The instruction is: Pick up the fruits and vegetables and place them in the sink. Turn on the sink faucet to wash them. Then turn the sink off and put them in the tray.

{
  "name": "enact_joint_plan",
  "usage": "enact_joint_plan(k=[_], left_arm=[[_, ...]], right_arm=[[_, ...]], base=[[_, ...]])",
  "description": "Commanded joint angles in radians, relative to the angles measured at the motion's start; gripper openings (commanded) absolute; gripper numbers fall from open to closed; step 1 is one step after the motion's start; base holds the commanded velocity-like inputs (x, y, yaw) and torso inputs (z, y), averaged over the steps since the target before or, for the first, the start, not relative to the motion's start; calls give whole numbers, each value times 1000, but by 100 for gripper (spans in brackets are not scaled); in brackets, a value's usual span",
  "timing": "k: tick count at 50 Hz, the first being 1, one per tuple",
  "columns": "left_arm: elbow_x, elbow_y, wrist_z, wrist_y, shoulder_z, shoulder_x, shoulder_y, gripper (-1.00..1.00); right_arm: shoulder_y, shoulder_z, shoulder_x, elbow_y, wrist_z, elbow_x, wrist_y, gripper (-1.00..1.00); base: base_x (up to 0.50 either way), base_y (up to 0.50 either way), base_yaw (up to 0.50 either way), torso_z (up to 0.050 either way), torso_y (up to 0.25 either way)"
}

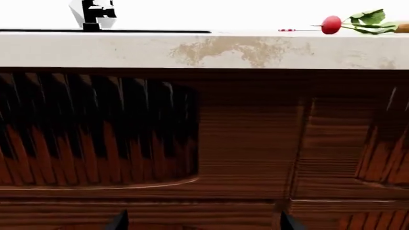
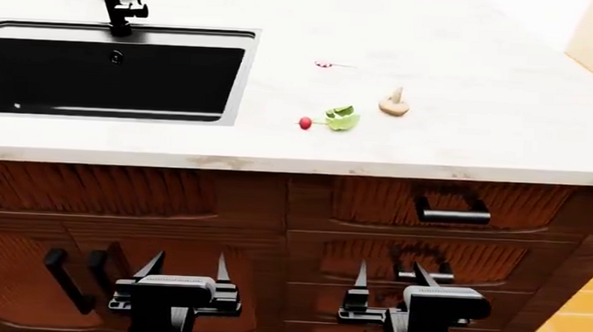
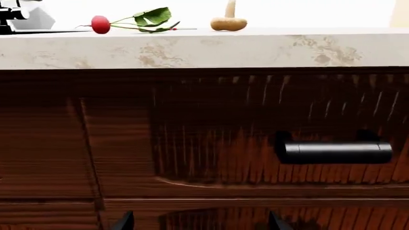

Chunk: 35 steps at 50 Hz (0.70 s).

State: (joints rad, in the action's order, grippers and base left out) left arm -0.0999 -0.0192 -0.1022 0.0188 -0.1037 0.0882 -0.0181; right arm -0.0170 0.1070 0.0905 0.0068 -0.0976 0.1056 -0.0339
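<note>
Left gripper: fingers spread apart, nothing between them; it hangs low in front of the wooden cabinet face, below the counter edge.
Right gripper: fingers likewise spread and empty, level with the left one, in front of the drawer fronts and just below the black bar handle.
Radish: lies on the pale stone counter, above and beyond both grippers, roughly between them and nearer the front edge than the mushroom; its green leaves trail toward the right gripper's side.
Mushroom: cap down, stem pointing up, on the counter above the right gripper, just beyond the radish leaves and apart from them.
Candy: small red-and-white piece farther back on the counter than the radish, well apart from both vegetables.
Sink: black basin set into the counter, above and beyond the left gripper; no produce shows in the part of it seen from the head view.
Faucet: black post at the sink's far rim, beyond the left gripper.
Tray: not seen in any view.
</note>
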Motion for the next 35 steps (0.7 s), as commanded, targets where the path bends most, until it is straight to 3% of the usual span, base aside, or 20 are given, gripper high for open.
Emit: enact_joint_plan(k=[1,17,23,29,35], left_arm=[[-17,-1,-13,0,-14,13,-2,100],[-37,2,-27,10,-31,27,-6,100],[-95,103,-12,129,-30,50,-6,100],[-198,484,-6,450,-36,138,-16,100],[-451,800,-60,925,86,213,-221,100]], right_arm=[[-1,17,13,0,-14,12,2,100],[-3,30,28,-3,-29,31,5,100],[-3,33,45,-75,-35,51,-75,100],[-9,40,95,-412,-50,105,-356,100],[-153,-57,162,-765,-75,282,-748,100]], base=[[-55,-500,0,0,0],[-53,-500,0,0,0],[0,-83,0,0,0],[0,0,0,0,0],[0,0,0,0,0]])
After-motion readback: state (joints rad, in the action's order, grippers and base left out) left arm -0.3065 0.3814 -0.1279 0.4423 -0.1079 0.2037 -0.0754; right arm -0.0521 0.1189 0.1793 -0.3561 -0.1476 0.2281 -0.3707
